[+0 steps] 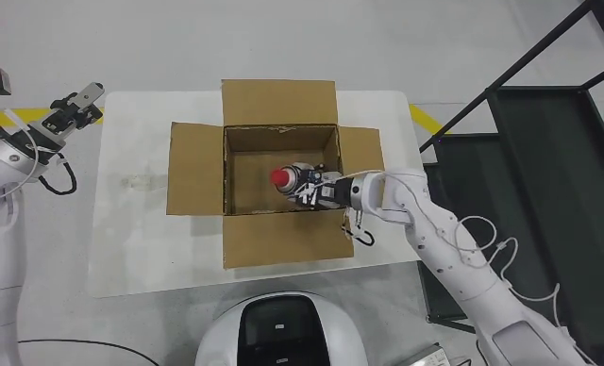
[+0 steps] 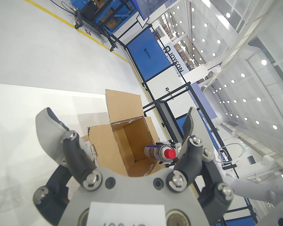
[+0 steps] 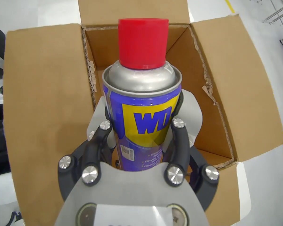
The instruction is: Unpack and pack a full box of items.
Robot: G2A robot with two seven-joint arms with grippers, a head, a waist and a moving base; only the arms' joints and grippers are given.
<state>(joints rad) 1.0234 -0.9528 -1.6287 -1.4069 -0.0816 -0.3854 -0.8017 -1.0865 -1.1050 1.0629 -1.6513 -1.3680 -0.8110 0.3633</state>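
An open cardboard box stands on the white table with its flaps spread out. My right gripper is shut on a blue and yellow spray can with a red cap, holding it over the box's inside. In the right wrist view the spray can sits between the fingers, red cap toward the box's far wall, and the bare box floor shows. My left gripper hangs open off the table's far left corner. In the left wrist view the left gripper is open, with the box and the can beyond it.
The white table has bare surface left of the box. A black metal rack stands to the right of the table. The box floor looks bare.
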